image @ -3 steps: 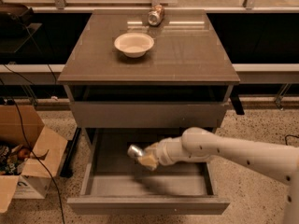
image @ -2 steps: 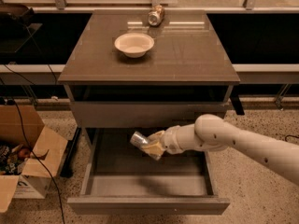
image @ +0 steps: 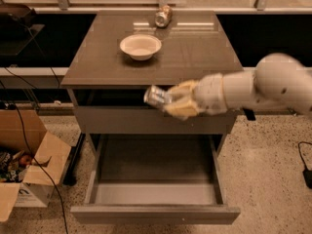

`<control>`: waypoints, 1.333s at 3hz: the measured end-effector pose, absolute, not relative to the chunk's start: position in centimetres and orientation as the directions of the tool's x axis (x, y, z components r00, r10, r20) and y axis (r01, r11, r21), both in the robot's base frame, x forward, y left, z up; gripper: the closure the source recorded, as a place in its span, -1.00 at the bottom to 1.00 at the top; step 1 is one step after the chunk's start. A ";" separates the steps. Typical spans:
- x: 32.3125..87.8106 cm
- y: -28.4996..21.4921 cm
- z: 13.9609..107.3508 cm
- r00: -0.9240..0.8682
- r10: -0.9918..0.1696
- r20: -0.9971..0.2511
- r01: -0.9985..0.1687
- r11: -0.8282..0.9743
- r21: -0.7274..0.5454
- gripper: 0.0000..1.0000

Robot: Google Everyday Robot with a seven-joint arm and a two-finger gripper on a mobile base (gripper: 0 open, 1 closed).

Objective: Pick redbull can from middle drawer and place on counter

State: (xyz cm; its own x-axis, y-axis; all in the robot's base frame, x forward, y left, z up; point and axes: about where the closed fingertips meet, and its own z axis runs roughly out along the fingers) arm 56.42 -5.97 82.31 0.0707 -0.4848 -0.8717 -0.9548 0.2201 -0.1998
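Observation:
My gripper is shut on the redbull can, a small silver can lying sideways in the fingers. It hangs in front of the cabinet, level with the counter's front edge and well above the open middle drawer, whose grey floor shows nothing in it. The counter is the glossy grey-brown top just behind the can. My white arm reaches in from the right.
A white bowl stands on the counter's left-middle. A can with a reddish-orange label lies at the counter's back edge. An open cardboard box sits on the floor at the left, with cables near it.
My gripper has lifted the can out of the drawer, up and to the right, to counter-edge height. The drawer floor now shows bare.

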 end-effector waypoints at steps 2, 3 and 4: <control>55.9 -6.8 92.6 0.249 -0.518 -0.819 -0.912 0.161 -0.378 1.00; 58.4 -7.4 93.5 0.270 -0.546 -0.793 -0.893 0.166 -0.418 1.00; 62.7 -8.5 94.0 0.268 -0.568 -0.778 -0.884 0.177 -0.434 1.00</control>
